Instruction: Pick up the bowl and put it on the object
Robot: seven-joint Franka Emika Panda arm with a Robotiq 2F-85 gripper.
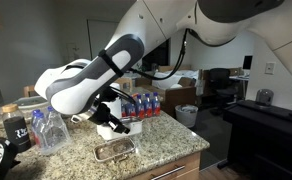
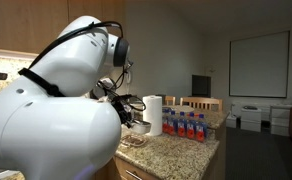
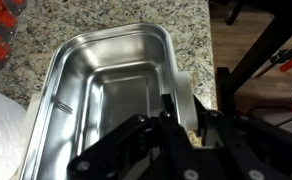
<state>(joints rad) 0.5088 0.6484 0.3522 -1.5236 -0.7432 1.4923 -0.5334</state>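
Bowl (image 3: 106, 90), rounded-square, smooth and metallic grey inside, fills the wrist view's centre above speckled granite counter (image 3: 186, 25); gripper (image 3: 176, 108) pinches its right rim.

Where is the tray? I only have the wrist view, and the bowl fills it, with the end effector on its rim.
Observer: In an exterior view the tray lies flat on the counter. It is just in front of the bowl, toward the counter's front edge.
Operator: Is anything tall nearby that I should keep clear of?
Observer: A paper towel roll stands upright on the counter, beside a row of blue-capped bottles.
Operator: And on the other side of the bowl?
Observer: A clear bottle and a black mug stand there, well apart from the tray.
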